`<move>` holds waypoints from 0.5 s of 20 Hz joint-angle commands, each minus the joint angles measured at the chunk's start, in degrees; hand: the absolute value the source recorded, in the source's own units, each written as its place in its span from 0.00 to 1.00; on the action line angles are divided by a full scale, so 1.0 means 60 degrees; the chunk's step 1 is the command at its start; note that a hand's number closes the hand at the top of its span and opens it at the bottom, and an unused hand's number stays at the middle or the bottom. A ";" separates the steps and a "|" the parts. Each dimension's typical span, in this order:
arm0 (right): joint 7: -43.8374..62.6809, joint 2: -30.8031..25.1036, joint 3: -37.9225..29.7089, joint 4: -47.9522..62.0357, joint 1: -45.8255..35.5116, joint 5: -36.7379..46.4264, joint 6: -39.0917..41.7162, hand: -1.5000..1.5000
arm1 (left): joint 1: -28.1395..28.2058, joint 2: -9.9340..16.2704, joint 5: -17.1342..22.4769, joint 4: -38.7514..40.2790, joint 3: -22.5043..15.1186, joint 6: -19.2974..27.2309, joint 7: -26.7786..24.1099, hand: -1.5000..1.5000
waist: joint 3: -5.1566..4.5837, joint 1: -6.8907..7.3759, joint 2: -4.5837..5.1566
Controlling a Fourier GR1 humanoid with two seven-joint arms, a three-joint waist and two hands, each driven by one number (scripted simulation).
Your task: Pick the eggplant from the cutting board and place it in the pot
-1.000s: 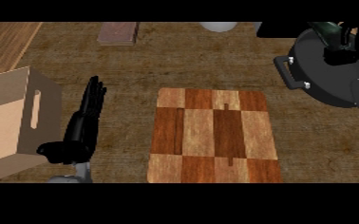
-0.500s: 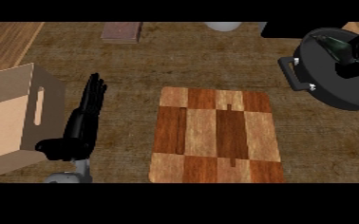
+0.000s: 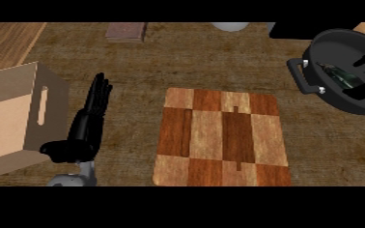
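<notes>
The wooden checkered cutting board [image 3: 222,137] lies in the middle of the counter with nothing on it. At the right edge stands the black pot [image 3: 335,75], and a dark green-tinted eggplant [image 3: 341,76] lies inside it. My left hand [image 3: 84,125] rests open at the left of the board, fingers straight and pointing away from me. My right hand shows only partly in the head view, at the right edge over the pot.
A tan cardboard box [image 3: 25,113] with a handle slot stands at the left edge, close beside my left hand. A small brown block [image 3: 126,30] and a pale round object [image 3: 230,26] sit at the far edge. A dark shape [image 3: 299,30] lies behind the pot.
The right hand, seen over the pot a second ago, is now only partly in view at the right edge. The eggplant now lies in the pot. The view has shifted slightly, and the left hand stays open.
</notes>
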 commanded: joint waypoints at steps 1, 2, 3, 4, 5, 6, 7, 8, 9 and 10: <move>-0.1386 0.0204 -0.0856 0.0174 0.0098 -0.0951 -0.0053 0.00 | 0.0110 -0.0117 -0.0123 -0.0082 -0.0129 0.0127 0.0083 0.50 | 0.0020 -0.0018 -0.0004; -0.1638 0.0105 -0.1144 0.0139 0.0025 -0.1242 -0.0031 0.00 | -0.0169 0.0001 0.0055 0.0020 0.0147 0.0052 0.0095 0.50 | 0.0024 -0.0023 0.0021; -0.1923 0.0414 -0.1522 -0.0078 0.0083 -0.1677 -0.0371 0.00 | 0.0070 0.0033 -0.0010 0.0250 0.0133 0.0008 -0.0155 0.50 | 0.0012 -0.0150 -0.0035; -0.2125 0.0270 -0.1938 -0.0229 -0.0239 -0.2119 -0.0219 0.00 | 0.0042 -0.0146 0.0001 0.0184 0.0037 0.0095 -0.0144 0.50 | 0.0023 -0.0134 -0.0031; -0.2408 0.0323 -0.2338 -0.0285 -0.0319 -0.2551 -0.0196 0.00 | -0.0188 0.0065 0.0133 0.0177 0.0277 -0.0016 -0.0016 0.50 | 0.0036 -0.0127 -0.0007; -0.2754 0.0435 -0.2758 -0.0428 -0.0373 -0.3024 -0.0222 0.00 | -0.0197 -0.0148 0.0067 0.0107 0.0090 0.0133 0.0219 0.50 | 0.0042 -0.0220 -0.0053; -0.3201 0.0455 -0.3095 -0.0510 -0.0185 -0.3392 -0.0292 0.00 | -0.0170 -0.0088 0.0059 0.0404 0.0229 0.0098 -0.0152 0.50 | 0.0026 -0.0321 -0.0049; -0.3172 0.0442 -0.3383 -0.0471 -0.0359 -0.3709 -0.0103 0.00 | -0.0004 -0.0089 -0.0028 -0.0084 0.0026 0.0141 0.0194 0.50 | 0.0030 -0.0175 -0.0086; -0.3195 0.0317 -0.3675 -0.0402 -0.0389 -0.4010 0.0070 0.00 | 0.0037 -0.0111 0.0058 -0.0016 0.0092 0.0126 0.0188 0.50 | 0.0021 -0.0157 -0.0065; -0.3269 -0.0167 -0.3800 -0.0203 -0.0191 -0.4092 0.0394 0.00 | -0.0031 -0.0306 -0.0175 -0.0083 -0.0170 0.0304 0.0215 0.50 | 0.0021 -0.0138 -0.0026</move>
